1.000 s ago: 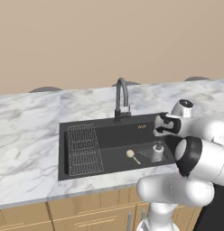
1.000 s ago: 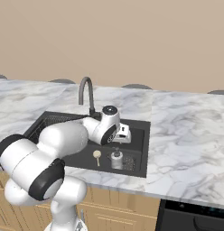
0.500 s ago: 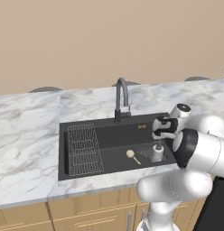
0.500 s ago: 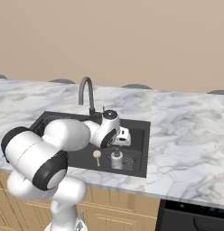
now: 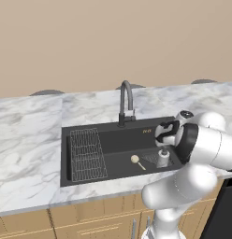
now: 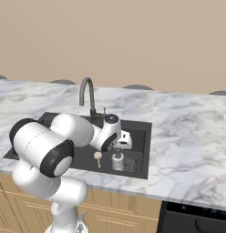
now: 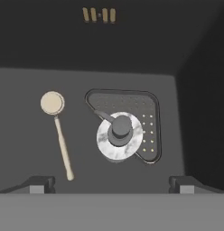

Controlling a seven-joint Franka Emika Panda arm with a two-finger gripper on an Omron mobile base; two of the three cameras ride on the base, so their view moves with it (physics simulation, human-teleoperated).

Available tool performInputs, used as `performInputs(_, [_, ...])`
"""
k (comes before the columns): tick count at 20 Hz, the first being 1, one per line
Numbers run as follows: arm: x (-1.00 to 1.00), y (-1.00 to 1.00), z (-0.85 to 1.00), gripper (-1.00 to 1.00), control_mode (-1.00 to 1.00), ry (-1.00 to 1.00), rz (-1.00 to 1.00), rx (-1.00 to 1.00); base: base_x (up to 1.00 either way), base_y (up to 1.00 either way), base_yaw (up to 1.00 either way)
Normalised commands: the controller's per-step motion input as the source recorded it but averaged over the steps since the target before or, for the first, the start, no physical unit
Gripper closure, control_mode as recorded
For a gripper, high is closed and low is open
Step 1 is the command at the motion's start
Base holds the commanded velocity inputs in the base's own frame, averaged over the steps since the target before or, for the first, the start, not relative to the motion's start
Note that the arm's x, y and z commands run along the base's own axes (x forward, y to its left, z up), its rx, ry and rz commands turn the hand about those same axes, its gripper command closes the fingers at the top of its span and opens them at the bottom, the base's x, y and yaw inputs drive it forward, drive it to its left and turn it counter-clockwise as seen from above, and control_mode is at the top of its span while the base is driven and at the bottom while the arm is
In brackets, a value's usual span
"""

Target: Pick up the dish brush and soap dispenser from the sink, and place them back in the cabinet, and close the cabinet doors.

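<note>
- 2 task things sit in the sink, both toward its right end: the dish brush lies flat on the black floor, and the soap dispenser stands upright just beside it, apart from it
- In the hand view the brush's long axis runs nearly straight from the far wall toward the near wall, round cream head at the far end, thin handle tip at the near end
- In the left base view the brush has its head to the left and its handle slanting toward the dispenser
- The dispenser stands partly on the triangular drain strainer, its dark pump spout pointing toward the brush head
- 1 wire grid rack fills the sink's left end, well apart from both things
- The gooseneck faucet rises behind the back rim, curving over the basin
- The gripper hangs above the dispenser, fingers spread wide, holding nothing
- Marble counter surrounds the sink
</note>
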Motion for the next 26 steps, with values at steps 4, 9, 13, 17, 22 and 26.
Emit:
performInputs(4, [0.13,0.00,-0.16,-1.00,-1.00,0.00,0.00,0.00,0.00,0.00,0.00])
performInputs(9, [0.15,0.00,-0.08,-1.00,-1.00,0.00,0.00,0.00,0.00,0.00,0.00])
performInputs(13, [0.14,0.00,-0.09,-1.00,-1.00,0.00,0.00,0.00,0.00,0.00,0.00])
performInputs(17, [0.08,0.00,-0.10,-1.00,-1.00,0.00,0.00,0.00,0.00,0.00,0.00])
performInputs(22, [0.08,0.00,-0.15,-1.00,-1.00,0.00,0.00,0.00,0.00,0.00,0.00])
performInputs(26, [0.10,0.00,-0.15,-1.00,-1.00,0.00,0.00,0.00,0.00,0.00,0.00])
